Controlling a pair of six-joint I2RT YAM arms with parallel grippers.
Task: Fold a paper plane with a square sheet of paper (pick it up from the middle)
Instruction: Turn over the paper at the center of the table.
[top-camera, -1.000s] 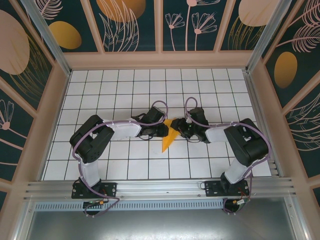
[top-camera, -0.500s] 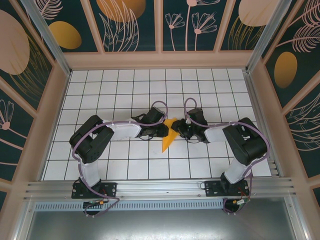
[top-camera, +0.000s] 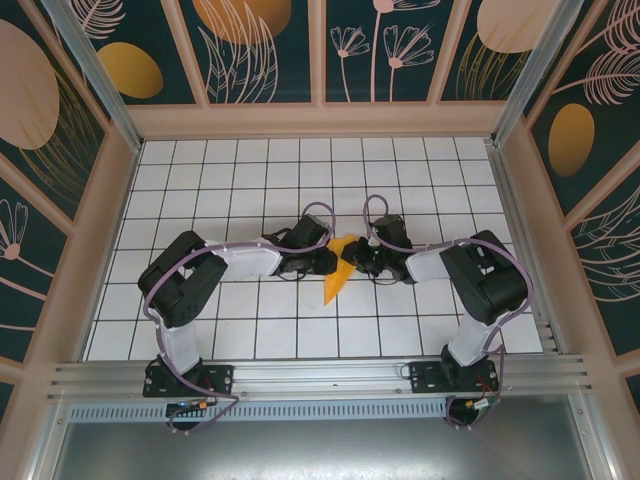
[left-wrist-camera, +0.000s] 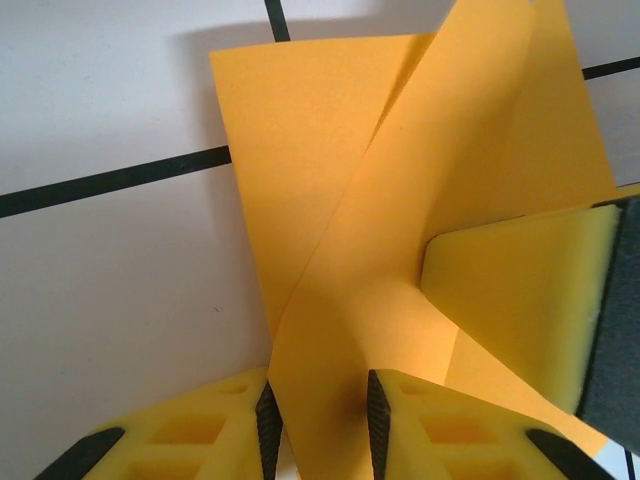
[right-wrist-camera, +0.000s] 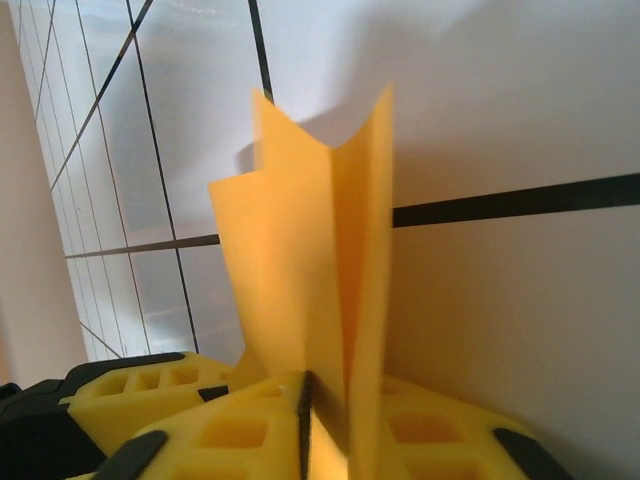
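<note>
White gridded bench (top-camera: 200, 180), patterned walls around it. At centre-left I see the left hand (top-camera: 325, 262) part open over the near fold of the paper plane (top-camera: 335, 282), which lies mid-bench with its pointed end toward the arm bases. On the right, touching it, the right hand (top-camera: 352, 258) is clenched on an upright flap.

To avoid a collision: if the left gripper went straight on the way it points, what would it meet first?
The left gripper is part open at the folded paper; beyond that, the table top. Depth is unclear.
</note>
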